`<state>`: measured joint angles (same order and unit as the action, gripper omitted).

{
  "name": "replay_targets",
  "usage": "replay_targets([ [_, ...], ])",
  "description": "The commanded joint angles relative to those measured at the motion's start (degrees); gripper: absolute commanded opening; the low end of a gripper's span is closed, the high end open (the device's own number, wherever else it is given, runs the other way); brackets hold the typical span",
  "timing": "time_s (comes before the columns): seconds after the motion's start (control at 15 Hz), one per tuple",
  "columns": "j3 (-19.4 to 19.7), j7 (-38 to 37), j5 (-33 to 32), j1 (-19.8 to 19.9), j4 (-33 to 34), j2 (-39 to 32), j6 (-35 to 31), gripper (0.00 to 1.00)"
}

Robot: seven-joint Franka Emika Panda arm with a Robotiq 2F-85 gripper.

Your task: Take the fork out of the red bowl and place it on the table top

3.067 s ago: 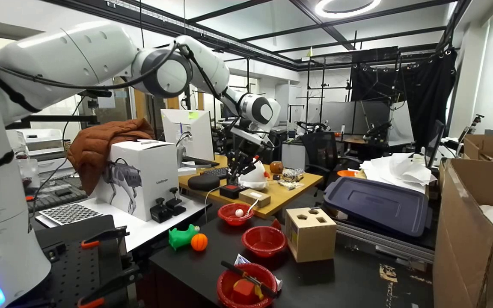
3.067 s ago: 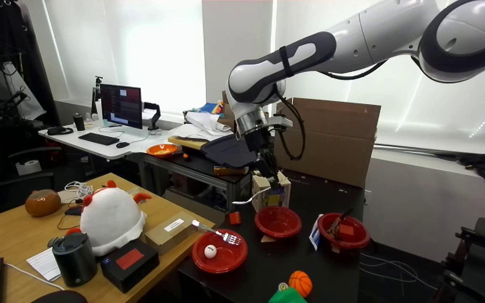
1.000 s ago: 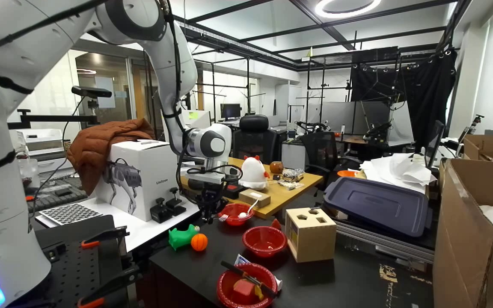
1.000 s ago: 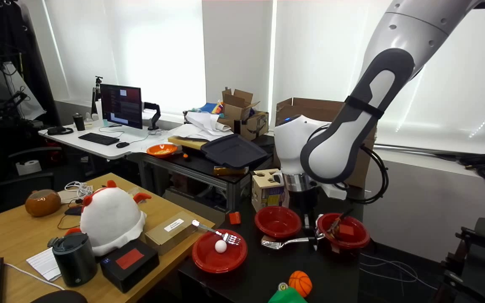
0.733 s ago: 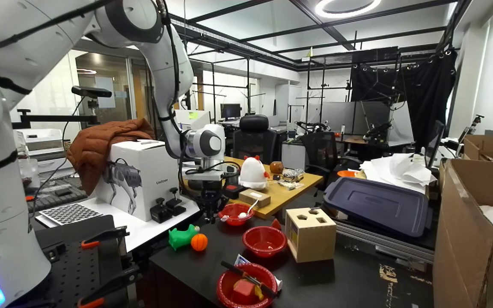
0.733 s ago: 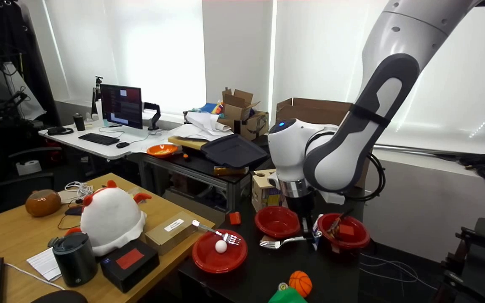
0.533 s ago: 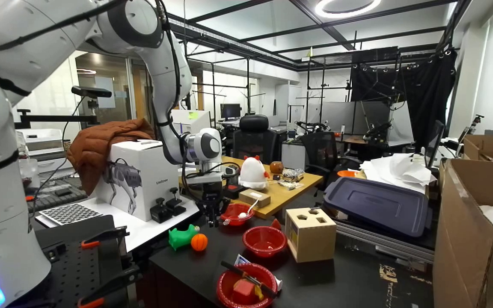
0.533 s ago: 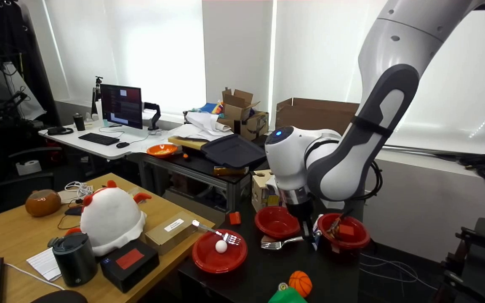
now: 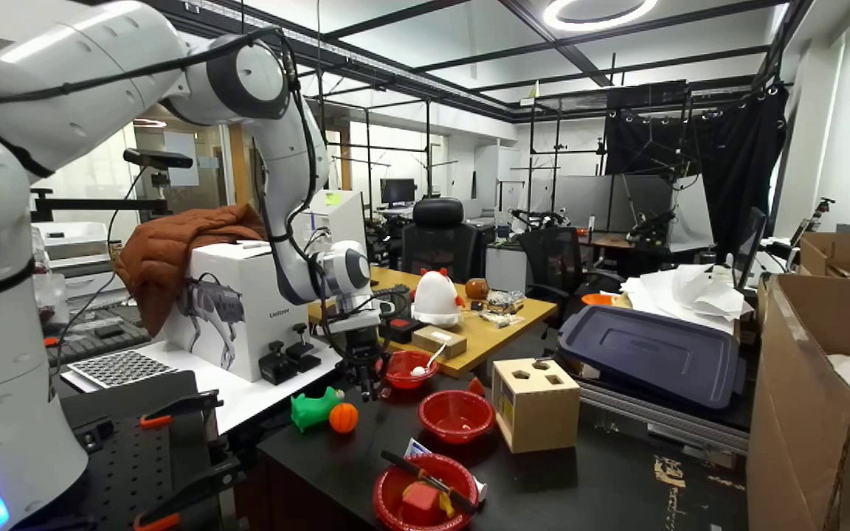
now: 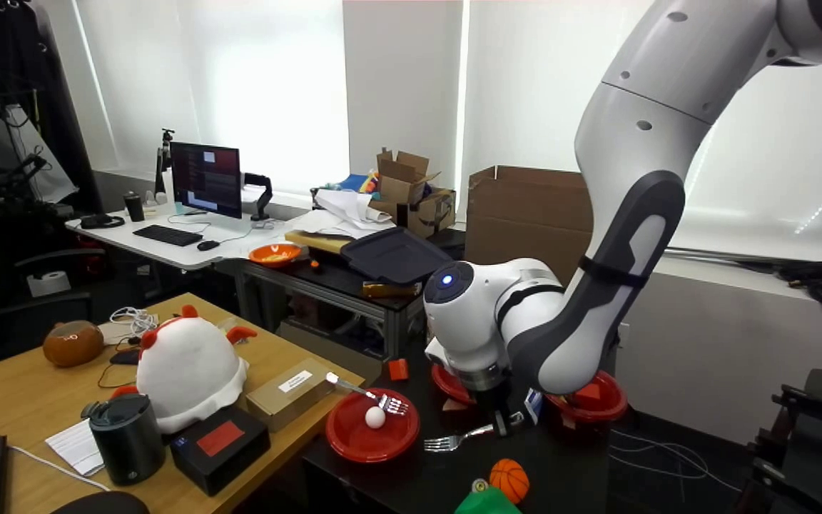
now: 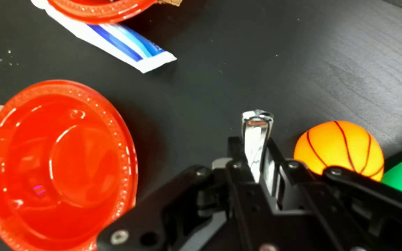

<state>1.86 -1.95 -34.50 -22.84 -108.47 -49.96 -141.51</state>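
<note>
The fork (image 11: 255,136), pinched by the tool (image 10: 502,422) over the worktop (image 11: 194,104) (contact unclear), is near a red bowl (image 11: 59,167) mostly behind the arm (image 10: 618,193) in an exterior view but nearly whole in the wrist view, between a left bowl (image 10: 343,426) holding a white ball (image 10: 374,417) and, across its rim, a second fork (image 10: 392,405), and a right bowl (image 10: 611,401) holding a red block (image 10: 588,390).
</note>
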Motion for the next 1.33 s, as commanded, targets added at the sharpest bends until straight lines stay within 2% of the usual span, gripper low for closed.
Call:
replay_targets([
  [0.0, 1.93, -2.5, -4.71, -2.06, 2.32, -2.66, -1.83, 0.04],
  [0.33, 2.65, -3.01, -11.6, -2.21, 3.4, -4.6, -2.74, 0.04],
  [0.4, 2.46, -3.12, -12.78, -1.88, 3.13, -4.55, -3.14, 0.36],
  [0.73, 0.73, -2.69, -16.07, 0.29, 2.27, -3.88, -3.75, 0.72],
  [0.93, -2.07, -0.12, -13.07, 3.49, 0.79, -1.67, -2.76, 0.96],
  [1.0, -3.41, 1.39, -11.44, 5.08, -0.04, -0.51, -2.35, 0.99],
  [1.27, -7.93, 7.1, -0.45, 11.7, -4.76, 7.71, 1.3, 1.0],
])
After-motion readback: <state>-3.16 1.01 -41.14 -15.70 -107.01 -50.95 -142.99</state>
